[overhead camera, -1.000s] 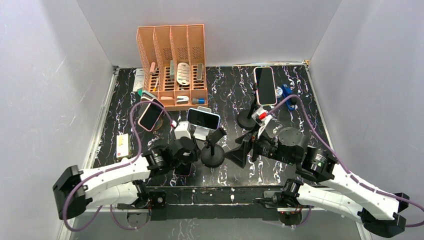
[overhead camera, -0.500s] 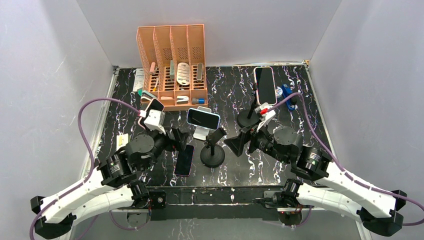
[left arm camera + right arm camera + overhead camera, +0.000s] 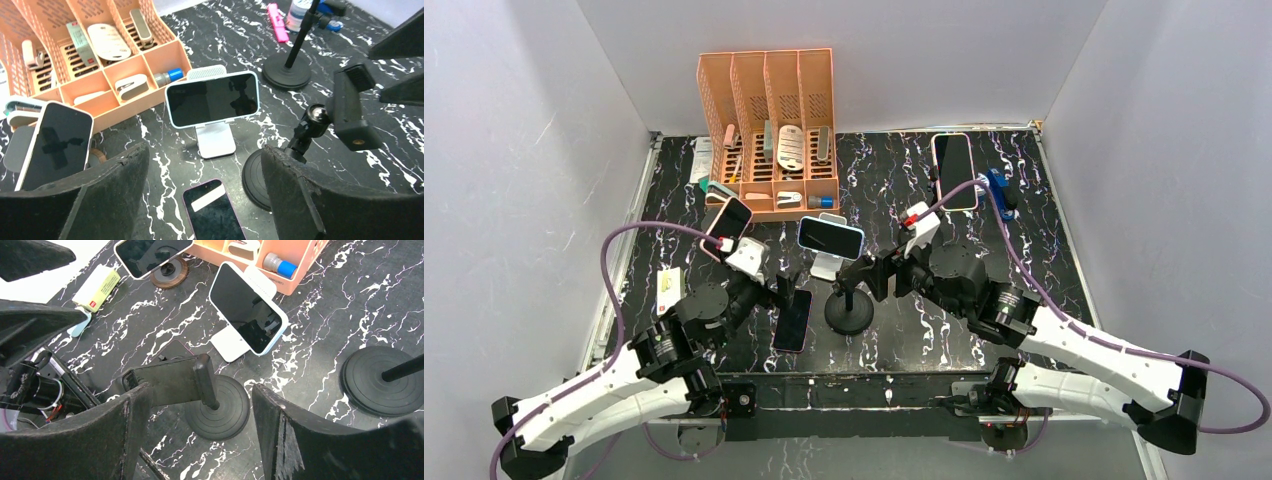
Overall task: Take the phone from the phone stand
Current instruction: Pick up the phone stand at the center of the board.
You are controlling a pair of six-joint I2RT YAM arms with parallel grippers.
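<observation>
A dark phone with a purple edge (image 3: 791,321) lies flat on the black marble table, left of the black phone stand (image 3: 849,312). The stand's clamp (image 3: 858,270) is empty and tilted. My left gripper (image 3: 792,288) hovers open well above the phone's far end; the phone (image 3: 216,212) shows on the table below and between its pads. My right gripper (image 3: 871,277) is open right at the clamp. In the right wrist view the clamp (image 3: 170,382) lies between the pads (image 3: 125,425), close to the left one, above the round base (image 3: 220,407). Whether they touch I cannot tell.
A blue-cased phone on a white stand (image 3: 830,238) sits just behind. A pink phone on a round holder (image 3: 727,225) is at the left, an orange organizer (image 3: 769,120) behind it. A tall stand holds a phone (image 3: 954,170) at the back right. A small box (image 3: 668,290) lies left.
The left gripper opened and let the dark phone go onto the table, then moved up. The right arm swung left to the stand's clamp, its jaws narrowing slightly.
</observation>
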